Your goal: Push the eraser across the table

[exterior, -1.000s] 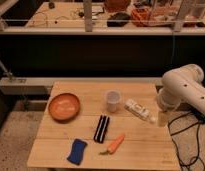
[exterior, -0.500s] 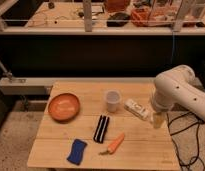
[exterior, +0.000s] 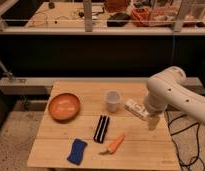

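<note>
The eraser (exterior: 101, 128) is a flat black block with a lengthwise groove, lying near the middle of the light wooden plank table (exterior: 91, 152). My white arm reaches in from the right. The gripper (exterior: 153, 122) hangs below the arm's wrist, over the table's right side, well to the right of the eraser and apart from it.
An orange bowl (exterior: 64, 106) sits at the left. A translucent cup (exterior: 112, 100) stands behind the eraser. A white packet (exterior: 137, 109) lies near the gripper. A carrot (exterior: 114, 144) and a blue wavy-edged pad (exterior: 77, 151) lie near the front edge. Cables hang at the right.
The arm has swung left over the table's right side and the gripper has come nearer the white packet. The objects on the table have not moved.
</note>
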